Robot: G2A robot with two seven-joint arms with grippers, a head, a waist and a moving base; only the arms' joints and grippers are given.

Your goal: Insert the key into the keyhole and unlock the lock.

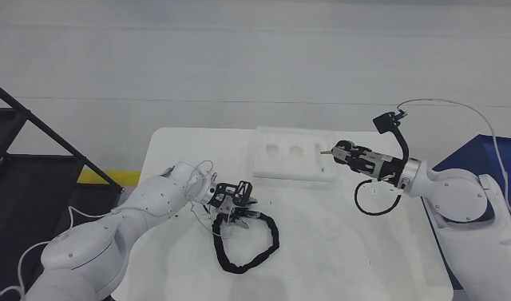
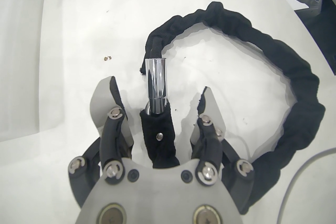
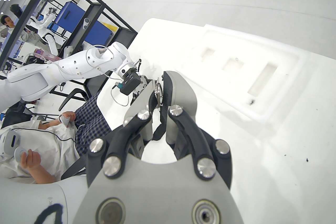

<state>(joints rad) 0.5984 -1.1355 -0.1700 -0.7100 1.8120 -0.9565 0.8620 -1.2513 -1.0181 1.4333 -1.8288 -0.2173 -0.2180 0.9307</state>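
Left gripper (image 1: 239, 213): at the left of the white desk (image 1: 343, 253), low over one end of the lock; its jaws stand wide and hold nothing.

Lock (image 1: 275, 239): a chain in a black cloth sleeve, lying in a loop on the desk just on the near side of the left gripper. Its chrome barrel (image 2: 156, 83) sits between the two open fingers with a gap on either side.

Keyhole: which face of the barrel carries it cannot be told from these views.

Foam tray (image 1: 291, 153): white, with shallow cut-outs, at the far edge of the desk between the two arms.

Right gripper (image 1: 339, 152): held in the air by the tray's right end, well apart from the lock and pointing toward the left arm; its jaws are closed tight on the key.

Key (image 3: 158, 90): pinched by its round metal head between the right fingers, its thin blade pointing out ahead of them.

Done: the key is in the robot's grasp and off the desk, and the left gripper is placed around the barrel.

Left to do: by the look of things, nearly all of the job. The barrel is not yet clamped, the key has the desk to cross, and the inserting, turning and opening all lie ahead.
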